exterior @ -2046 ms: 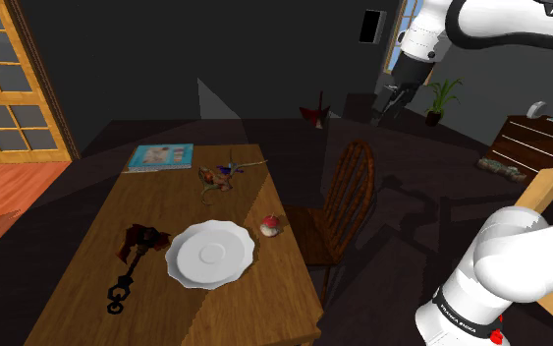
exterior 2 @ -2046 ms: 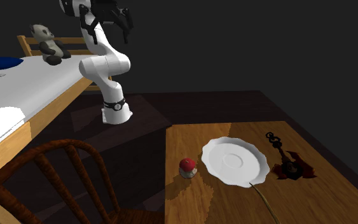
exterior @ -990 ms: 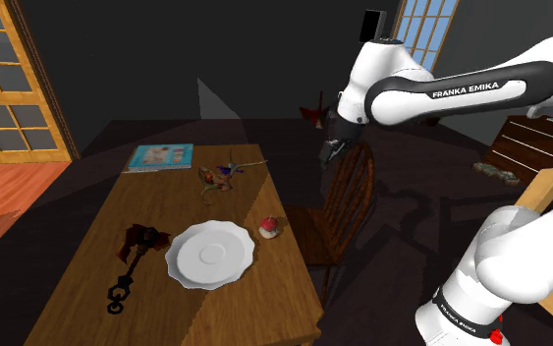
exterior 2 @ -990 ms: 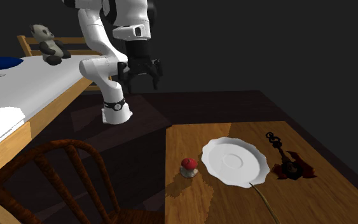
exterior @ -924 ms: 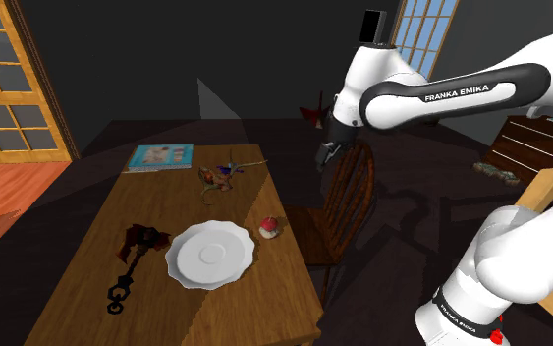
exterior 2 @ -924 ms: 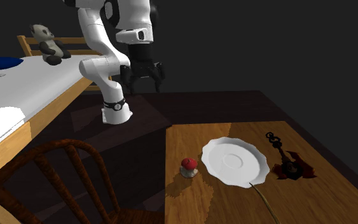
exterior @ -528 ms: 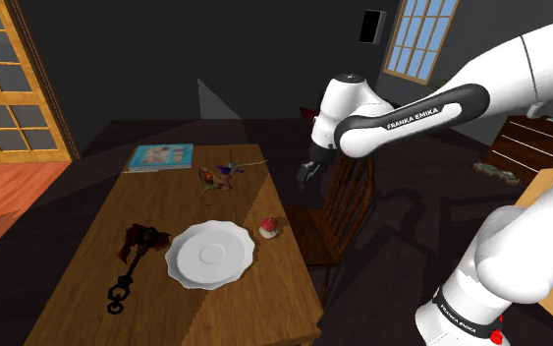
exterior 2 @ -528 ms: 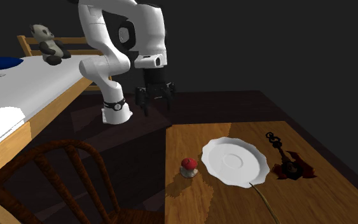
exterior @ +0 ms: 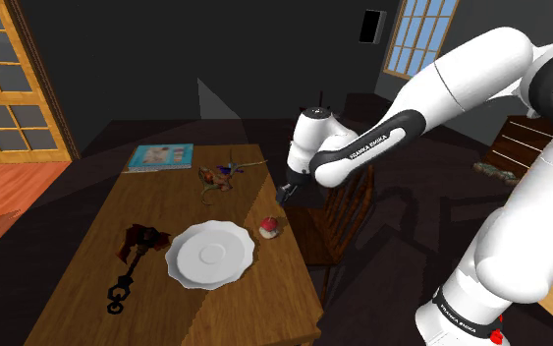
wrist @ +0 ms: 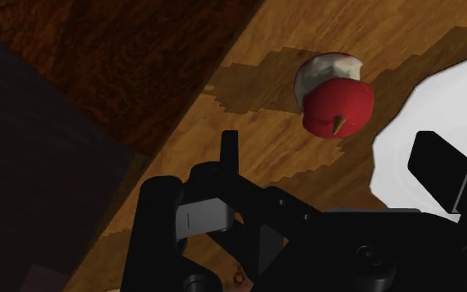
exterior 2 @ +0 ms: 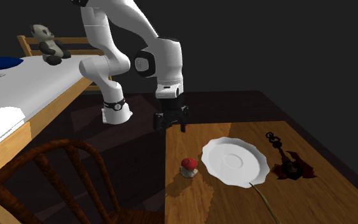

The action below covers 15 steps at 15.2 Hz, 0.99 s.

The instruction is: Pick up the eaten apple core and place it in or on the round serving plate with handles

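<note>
The apple core (exterior: 270,227) (exterior 2: 188,167), red-skinned with a bitten white middle, lies on the wooden table (exterior: 87,295) near its edge, just beside the white round plate (exterior: 210,254) (exterior 2: 236,161). My black gripper (exterior: 286,194) (exterior 2: 171,124) hangs above the table's edge, a short way up from the core. In the wrist view the gripper (wrist: 335,158) is open, its fingers well apart and holding nothing. The core (wrist: 333,93) lies past the fingertips and untouched, with the plate's rim (wrist: 439,108) next to it.
A wooden chair (exterior: 348,197) (exterior 2: 50,184) stands against the table's edge near the core. On the table lie a book (exterior: 159,156), a small colourful figure (exterior: 220,175) and a dark red object with a black chain (exterior: 138,246) (exterior 2: 289,162). A bed with a toy panda (exterior 2: 44,41) stands behind the arm.
The arm has swung down from high up and come in over the table's edge, close above the apple core. The fingers have stayed open. Nothing on the table moved.
</note>
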Motion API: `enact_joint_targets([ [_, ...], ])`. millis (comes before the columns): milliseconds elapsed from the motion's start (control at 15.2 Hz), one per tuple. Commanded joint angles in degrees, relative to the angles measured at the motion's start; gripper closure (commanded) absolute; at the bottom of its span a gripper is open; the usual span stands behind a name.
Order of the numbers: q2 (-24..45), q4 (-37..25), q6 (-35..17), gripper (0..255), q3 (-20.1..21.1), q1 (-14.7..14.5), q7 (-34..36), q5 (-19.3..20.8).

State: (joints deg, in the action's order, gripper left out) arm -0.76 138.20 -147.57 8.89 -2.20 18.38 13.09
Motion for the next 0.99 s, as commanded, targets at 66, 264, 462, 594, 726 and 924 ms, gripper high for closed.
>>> enact_joint_targets([
  [66,7.20,-3.32,-3.38,0,0.06,-0.31,3.45,3.99],
  [264,14.08,-7.10,-5.88,0,-0.69,-1.58,6.99,8.00],
  [462,19.03,-9.94,-7.66,0,-1.80,-2.87,9.19,10.53],
  [594,20.57,-10.43,-8.70,0,-2.39,-3.15,9.81,11.36],
  [726,22.14,-10.97,-9.71,0,-2.97,-3.44,10.42,12.17],
  [924,24.18,-11.75,-10.99,0,-3.75,-3.83,11.17,13.14],
])
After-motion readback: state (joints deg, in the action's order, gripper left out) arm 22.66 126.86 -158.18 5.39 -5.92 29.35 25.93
